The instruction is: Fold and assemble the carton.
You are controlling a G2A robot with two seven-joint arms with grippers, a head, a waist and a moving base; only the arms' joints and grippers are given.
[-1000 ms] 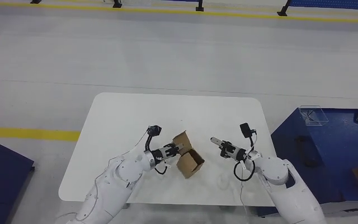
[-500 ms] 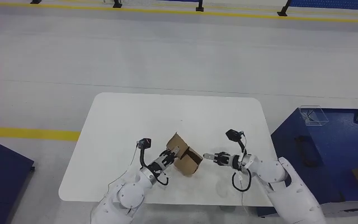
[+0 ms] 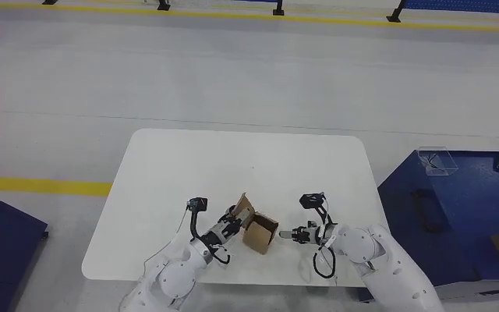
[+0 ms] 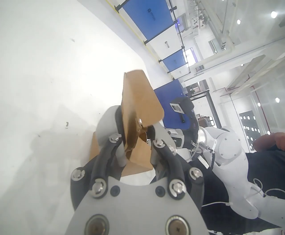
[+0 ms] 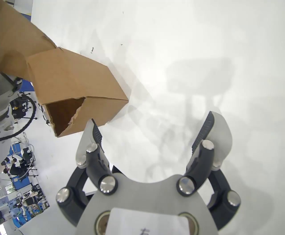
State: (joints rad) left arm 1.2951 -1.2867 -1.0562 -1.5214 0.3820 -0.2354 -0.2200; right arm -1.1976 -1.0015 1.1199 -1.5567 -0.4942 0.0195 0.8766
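Left gripper: my left gripper is opening around the upright flap of the brown cardboard carton, with the flap no longer pinched between its fingers.
Right gripper: my right gripper has its jaws spread wide and holds nothing. It sits just beside the carton's open end, and I can't tell whether one fingertip touches the cardboard.
Carton: I see the brown cardboard carton lying on its side between the two grippers. Its dark mouth faces my right gripper, and the inner edge there is torn and ragged.
Writing: there's a white sticker on the right gripper's mount, its dark print cut off at the edge. The carton faces I can see are plain.
Around: a blue cabinet stands off the table's right side, and blue panels stand in the room behind.
Edges: the carton is close to the near edge of the white rounded table, and a broad stretch of tabletop runs beyond it to the far edge.
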